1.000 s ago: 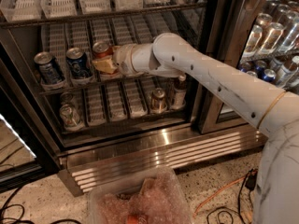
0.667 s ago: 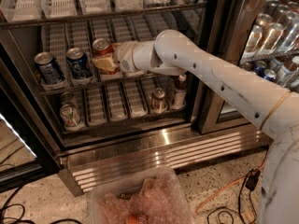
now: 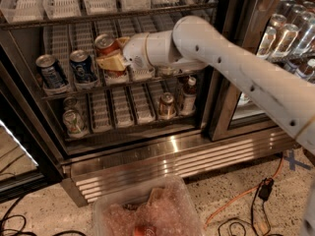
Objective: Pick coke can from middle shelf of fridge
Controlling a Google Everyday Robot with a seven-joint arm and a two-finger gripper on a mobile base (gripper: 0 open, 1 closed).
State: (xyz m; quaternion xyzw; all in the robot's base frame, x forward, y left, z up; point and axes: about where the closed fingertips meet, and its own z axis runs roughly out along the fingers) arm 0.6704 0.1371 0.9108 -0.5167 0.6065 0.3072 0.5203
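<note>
The coke can (image 3: 105, 46), red with a silver top, is being lifted off the middle shelf (image 3: 162, 80) of the fridge (image 3: 222, 82), third from the left. My gripper (image 3: 114, 53) reaches in from the right on a white arm. Its tan fingers (image 3: 111, 62) close around the can, one across its front and one behind it. The can's lower part is hidden by the front finger.
Two blue cans (image 3: 50, 73) (image 3: 82, 67) stand left of the coke can. The lower shelf holds a greenish can (image 3: 74, 122), another can (image 3: 166, 105) and a small bottle (image 3: 188, 93). A clear plastic bin (image 3: 147, 210) and cables (image 3: 236, 200) lie on the floor. Mostly cans fill the right-hand cooler.
The gripper stays at the coke can and the arm has moved up a little. The other cans have not moved.
</note>
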